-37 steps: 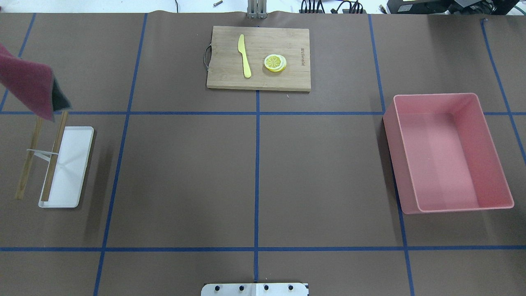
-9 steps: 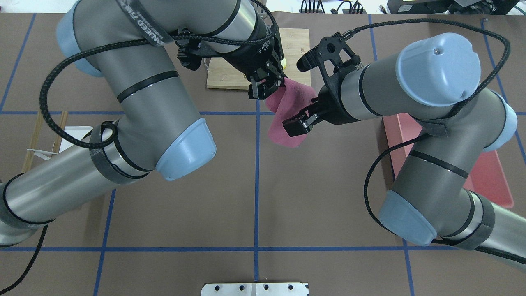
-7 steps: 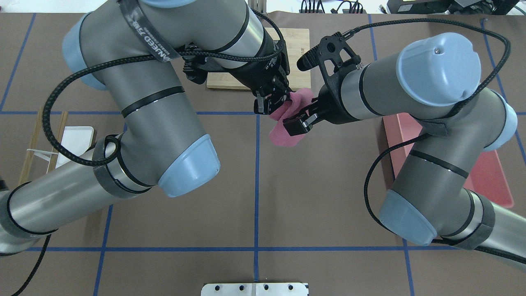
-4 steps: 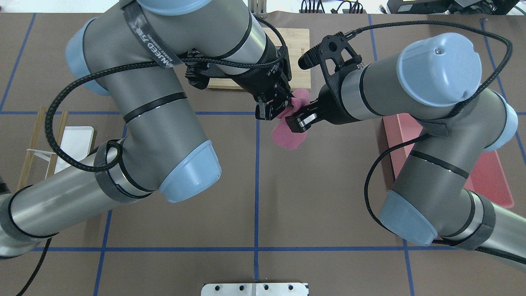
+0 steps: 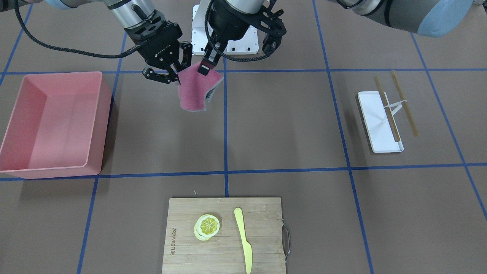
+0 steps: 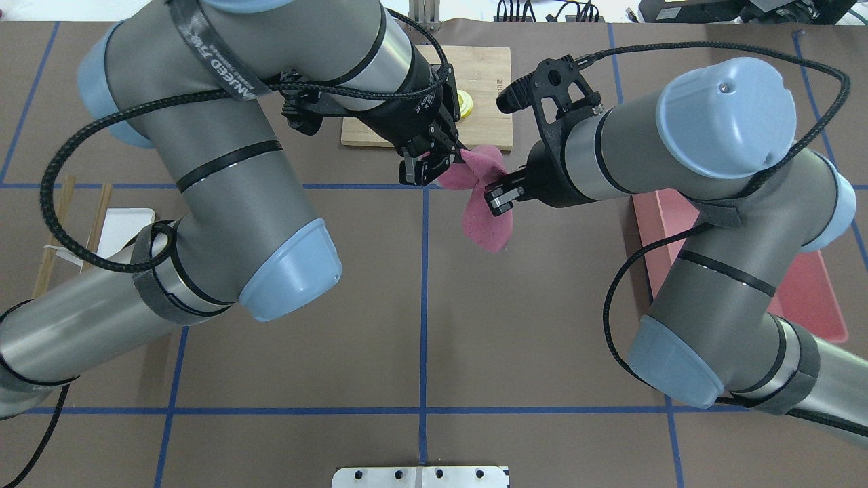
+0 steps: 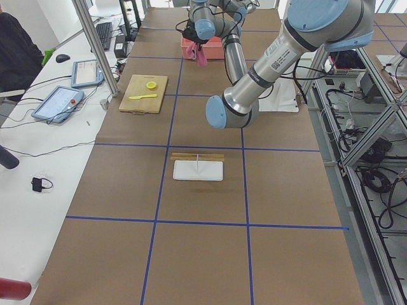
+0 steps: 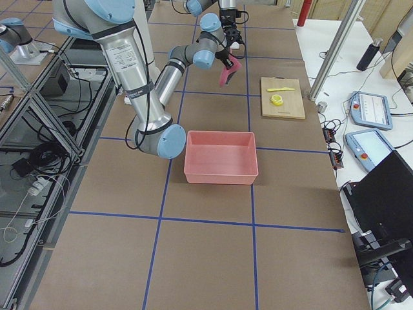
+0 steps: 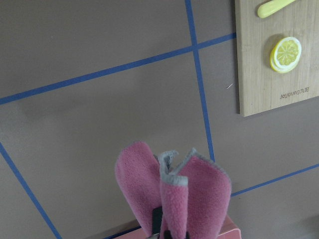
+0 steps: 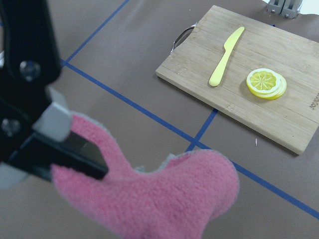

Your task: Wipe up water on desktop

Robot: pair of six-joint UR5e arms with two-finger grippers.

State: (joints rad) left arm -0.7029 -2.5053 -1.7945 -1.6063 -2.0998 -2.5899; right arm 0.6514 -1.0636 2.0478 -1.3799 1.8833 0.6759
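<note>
A pink cloth (image 5: 192, 95) hangs in the air above the brown taped desktop (image 5: 285, 125), near the middle grid line. My left gripper (image 5: 205, 69) is shut on its top edge. My right gripper (image 5: 175, 76) is shut on the opposite edge. In the overhead view the cloth (image 6: 485, 220) droops below the right gripper (image 6: 500, 196), with the left gripper (image 6: 444, 161) just beside it. The left wrist view shows the folded cloth (image 9: 199, 194) between its fingers. The right wrist view shows the cloth (image 10: 164, 199) with the left finger pressed on it. I see no water on the desktop.
A bamboo cutting board (image 5: 262, 213) with a lemon slice (image 5: 207, 225) and a yellow knife (image 5: 243, 236) lies at the far side. A pink bin (image 5: 95, 114) stands on the robot's right. A white tray (image 5: 371, 110) with a wooden rack stands on its left.
The left gripper brought the cloth from the table's left to the middle. The right gripper closed on it. The left arm then shifted slightly left and the cloth now hangs lower.
</note>
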